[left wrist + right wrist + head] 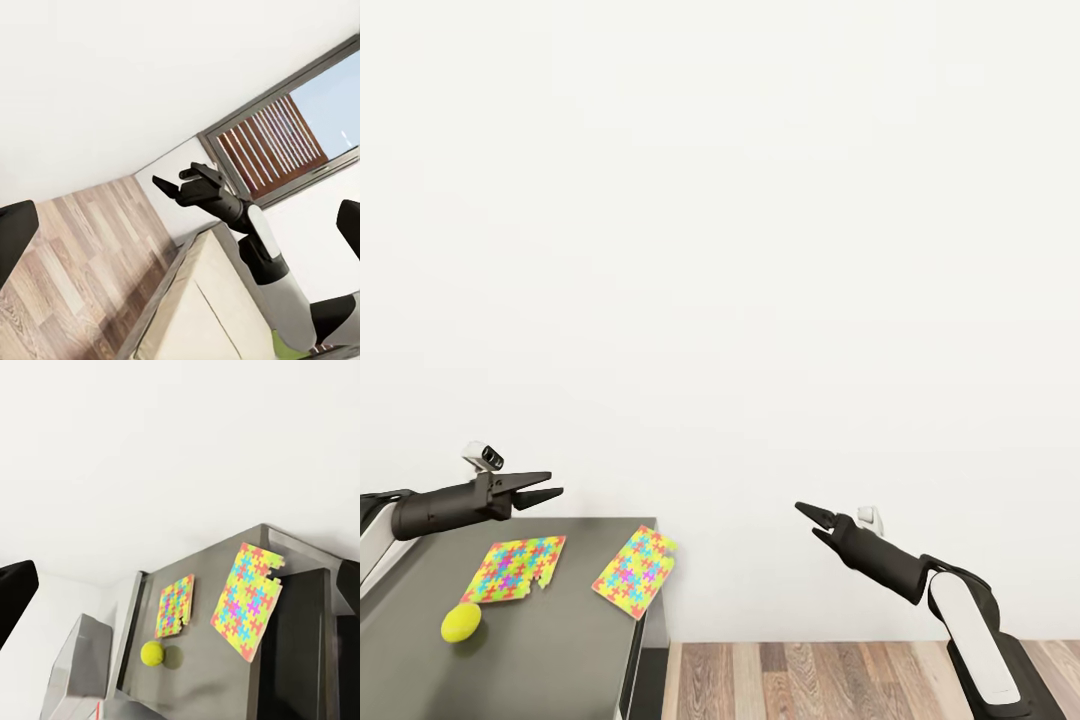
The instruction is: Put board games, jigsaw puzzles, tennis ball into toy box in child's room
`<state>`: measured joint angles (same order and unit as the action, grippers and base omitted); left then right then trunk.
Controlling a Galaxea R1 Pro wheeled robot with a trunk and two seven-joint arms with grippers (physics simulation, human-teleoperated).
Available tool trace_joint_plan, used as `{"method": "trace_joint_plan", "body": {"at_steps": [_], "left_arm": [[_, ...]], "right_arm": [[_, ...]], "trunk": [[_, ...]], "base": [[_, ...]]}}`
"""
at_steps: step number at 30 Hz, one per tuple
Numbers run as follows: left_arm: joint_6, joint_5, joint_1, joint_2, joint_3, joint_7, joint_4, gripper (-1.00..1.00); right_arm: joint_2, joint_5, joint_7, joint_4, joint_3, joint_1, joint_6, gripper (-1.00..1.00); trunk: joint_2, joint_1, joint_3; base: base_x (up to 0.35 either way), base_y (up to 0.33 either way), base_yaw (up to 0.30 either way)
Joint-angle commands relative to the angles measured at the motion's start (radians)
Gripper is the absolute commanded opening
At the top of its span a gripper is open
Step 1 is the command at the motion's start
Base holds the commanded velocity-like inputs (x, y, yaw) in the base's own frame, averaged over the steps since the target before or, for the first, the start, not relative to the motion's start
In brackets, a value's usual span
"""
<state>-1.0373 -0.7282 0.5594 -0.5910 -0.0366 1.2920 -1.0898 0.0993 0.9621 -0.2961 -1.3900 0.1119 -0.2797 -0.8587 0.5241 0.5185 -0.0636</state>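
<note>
Facing a plain white wall (720,250) from the head view, with the dark grey end of the counter (575,640) low on the left. Two jigsaw puzzles lying flat on it: one (516,569) further in, the other (636,571) poking a corner past the counter's edge. Tennis ball (461,622) sitting just beside the inner puzzle, nearer the robot.

Left pincer (546,492) hanging above the counter, fingers wide open, gripping nothing. Right pincer (809,520) off to the side over wood plank floor (830,680), fingers wide open, also bare.

Same puzzles and ball seen from the right wrist cam. From the left wrist cam, a grey-framed window (300,135) beyond the right arm.
</note>
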Motion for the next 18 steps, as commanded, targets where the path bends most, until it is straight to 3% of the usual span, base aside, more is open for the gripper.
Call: {"method": "trace_joint_plan", "body": {"at_steps": [1,6,11,18], "left_arm": [[-0.008,-0.003,0.001,-0.001,-0.002,0.002,0.001,1.00],[-0.008,-0.004,0.001,0.000,-0.002,0.003,0.001,1.00],[-0.008,-0.004,0.001,0.000,-0.002,0.003,0.001,1.00],[-0.008,-0.004,0.001,0.001,-0.003,0.003,0.001,1.00]], "right_arm": [[0.000,-0.005,-0.006,0.001,0.001,-0.001,-0.005,1.00],[0.000,-0.008,-0.003,0.009,-0.046,-0.002,-0.002,1.00],[0.000,-0.008,0.006,0.058,-0.068,-0.009,0.017,1.00],[0.000,-0.012,0.015,0.366,-0.090,-0.134,0.027,1.00]], "trunk": [[0.002,0.001,-0.002],[0.037,0.020,-0.016],[0.072,0.039,-0.032],[0.121,0.066,-0.053]], "base": [[0.000,0.000,0.018],[0.000,0.000,0.007],[0.000,0.000,0.001],[0.000,0.000,0.000]]}}
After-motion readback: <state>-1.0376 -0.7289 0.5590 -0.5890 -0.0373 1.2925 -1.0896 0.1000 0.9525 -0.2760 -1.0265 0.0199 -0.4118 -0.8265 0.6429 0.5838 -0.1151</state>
